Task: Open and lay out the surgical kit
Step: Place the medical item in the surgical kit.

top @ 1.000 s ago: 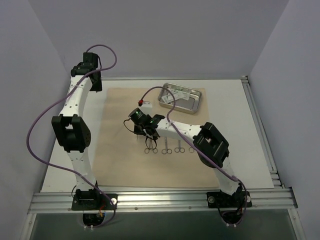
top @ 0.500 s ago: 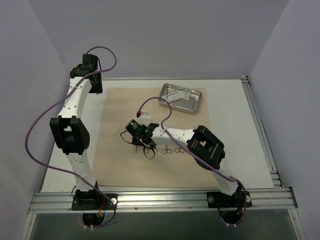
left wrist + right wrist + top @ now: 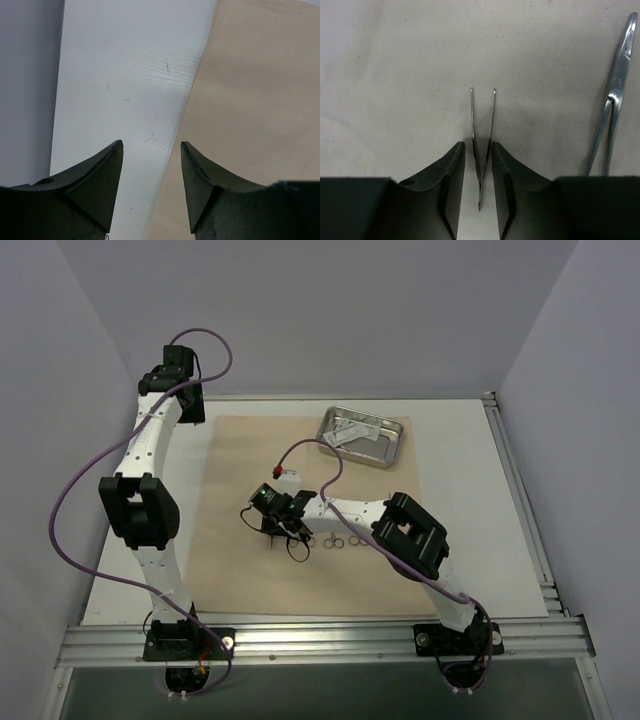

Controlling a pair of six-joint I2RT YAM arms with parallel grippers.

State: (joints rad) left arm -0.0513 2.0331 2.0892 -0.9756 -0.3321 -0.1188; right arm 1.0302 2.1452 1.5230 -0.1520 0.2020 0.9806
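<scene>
The beige cloth wrap (image 3: 240, 465) lies spread flat on the table. My right gripper (image 3: 277, 528) is low over its middle. In the right wrist view its fingers (image 3: 454, 165) stand slightly apart around slim metal tweezers (image 3: 483, 145) that lie on the cloth with their tips spread, and the right gripper (image 3: 478, 146) is open. A scissor-handled clamp (image 3: 615, 100) lies to the right of it, and several clamps (image 3: 342, 540) sit in a row. The steel tray (image 3: 392, 452) holds white packets (image 3: 355, 432) at the back. My left gripper (image 3: 151, 145) is open and empty, above the cloth's left edge (image 3: 200, 100).
The left arm (image 3: 145, 500) stands folded up at the far left, its gripper (image 3: 192, 408) near the back wall. Purple cables loop over both arms. An aluminium rail (image 3: 320, 640) runs along the near table edge.
My right gripper moved left and toward the near edge over the cloth, then its jaws parted and the tweezers' tips sprang apart. The left arm stayed put.
</scene>
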